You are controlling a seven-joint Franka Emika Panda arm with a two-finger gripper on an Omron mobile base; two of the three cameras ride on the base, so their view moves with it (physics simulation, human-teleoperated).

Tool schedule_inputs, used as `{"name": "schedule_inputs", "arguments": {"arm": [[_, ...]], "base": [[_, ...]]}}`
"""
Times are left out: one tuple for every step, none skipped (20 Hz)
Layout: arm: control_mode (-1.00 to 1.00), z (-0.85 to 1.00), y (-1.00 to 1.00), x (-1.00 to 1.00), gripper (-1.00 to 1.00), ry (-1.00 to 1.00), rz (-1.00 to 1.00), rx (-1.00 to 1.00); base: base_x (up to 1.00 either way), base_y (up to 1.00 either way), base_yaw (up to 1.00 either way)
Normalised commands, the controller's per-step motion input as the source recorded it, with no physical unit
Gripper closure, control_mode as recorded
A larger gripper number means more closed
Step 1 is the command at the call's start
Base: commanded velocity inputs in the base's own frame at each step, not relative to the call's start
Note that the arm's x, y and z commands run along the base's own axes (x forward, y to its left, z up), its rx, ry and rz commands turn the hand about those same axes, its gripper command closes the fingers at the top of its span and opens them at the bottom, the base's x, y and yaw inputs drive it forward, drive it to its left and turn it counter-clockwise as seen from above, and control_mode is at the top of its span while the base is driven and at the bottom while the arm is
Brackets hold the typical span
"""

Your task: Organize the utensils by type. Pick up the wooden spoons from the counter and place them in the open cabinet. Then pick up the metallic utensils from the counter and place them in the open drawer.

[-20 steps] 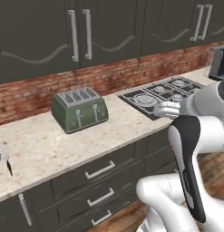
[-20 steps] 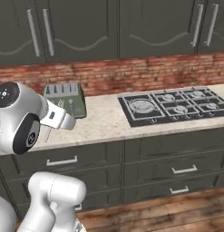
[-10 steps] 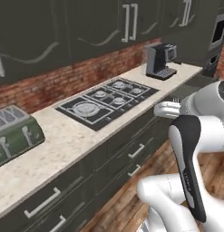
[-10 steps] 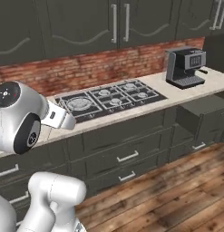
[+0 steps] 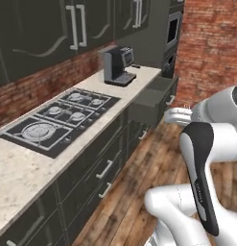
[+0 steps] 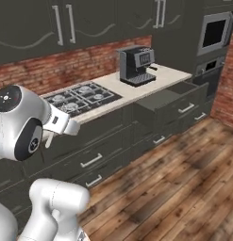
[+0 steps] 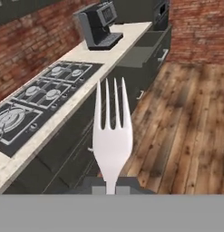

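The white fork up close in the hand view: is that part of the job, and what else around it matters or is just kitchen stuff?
Part of the job:
small white fork, held in the jaws
open dark grey drawer
beige speckled counter

Just there:
black gas hob
grey coffee machine
built-in wall oven

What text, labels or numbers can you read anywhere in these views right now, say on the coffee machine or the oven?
None readable.
Coffee machine: its front panel shows pale marks, too blurred to read.
Oven: no legible label.
Robot arm: a line of small print on the dark link, too small to read.
Fork in the gripper: no marking.
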Motion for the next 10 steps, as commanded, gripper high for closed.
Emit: {"name": "schedule_inputs", "arguments": {"arm": [[1.0,0.0,0.0,0.0,1.0,0.0,0.0,0.0],[1.0,0.0,0.0,0.0,1.0,0.0,0.0,0.0],[1.0,0.0,0.0,0.0,1.0,0.0,0.0,0.0],[1.0,0.0,0.0,0.0,1.0,0.0,0.0,0.0],[1.0,0.0,0.0,0.0,1.0,0.0,0.0,0.0],[1.0,0.0,0.0,0.0,1.0,0.0,0.0,0.0],[1.0,0.0,0.0,0.0,1.0,0.0,0.0,0.0],[1.0,0.0,0.0,0.0,1.0,0.0,0.0,0.0],[1.0,0.0,0.0,0.0,1.0,0.0,0.0,0.0],[1.0,0.0,0.0,0.0,1.0,0.0,0.0,0.0]], "base": [[0.54,-0.19,-0.32],[0.59,-0.19,-0.3],[0.61,-0.18,-0.27],[0.63,-0.11,-0.26],[0.61,-0.06,-0.25],[0.53,0.0,-0.25],[0.54,0.0,-0.25],[0.52,0.0,-0.25],[0.53,0.0,-0.25],[0.55,0.0,-0.25]]}}
